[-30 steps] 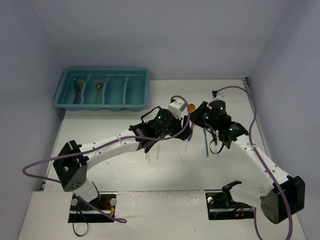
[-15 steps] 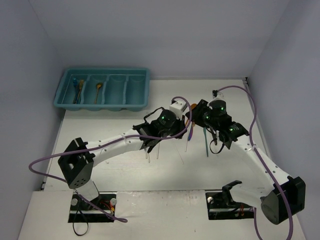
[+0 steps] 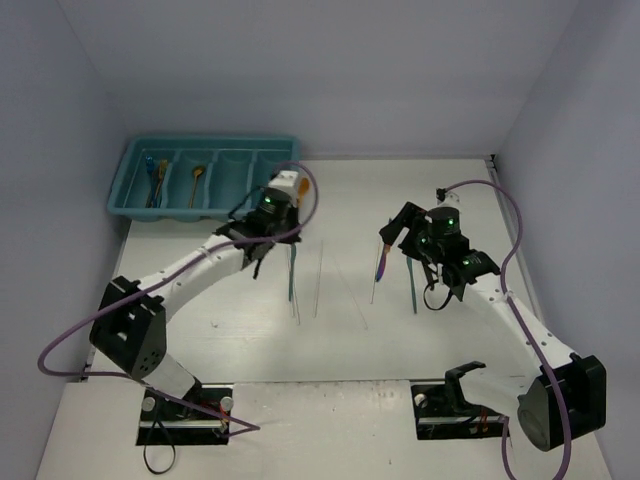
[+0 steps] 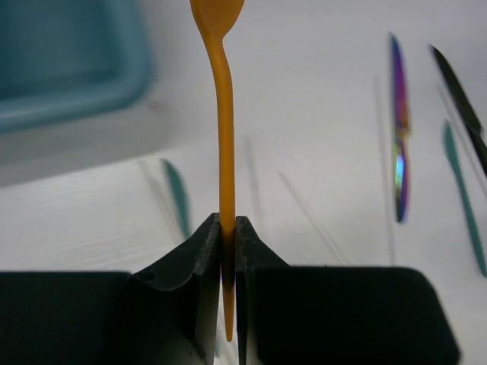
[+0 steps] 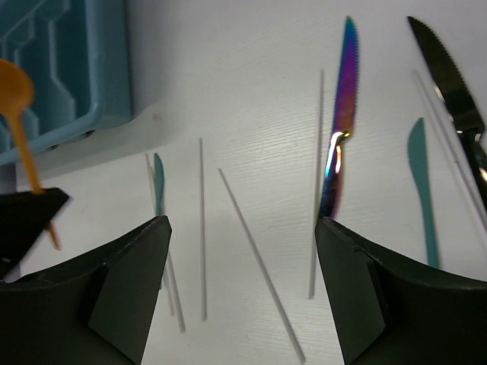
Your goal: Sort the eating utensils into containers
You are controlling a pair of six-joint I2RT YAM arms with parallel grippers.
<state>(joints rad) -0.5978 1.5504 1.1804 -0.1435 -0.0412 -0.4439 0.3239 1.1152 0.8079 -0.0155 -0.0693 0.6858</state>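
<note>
Left wrist view shows the spoon (image 4: pixel 225 129) pinched upright in my left claw (image 4: pixel 227 228); the right claw (image 5: pixel 240 228) has let it go and stands wide, empty; I have swung the spoon beside the tray (image 3: pixel 210 140), so I judge the drop into it comes next.

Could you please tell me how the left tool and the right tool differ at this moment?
The left tool is shut, while the right tool stands wide open. The left tool grips an orange spoon by its handle; the right tool holds nothing. The left tool is near the teal tray, the right tool near the purple knife. Both have black fingers.
</note>
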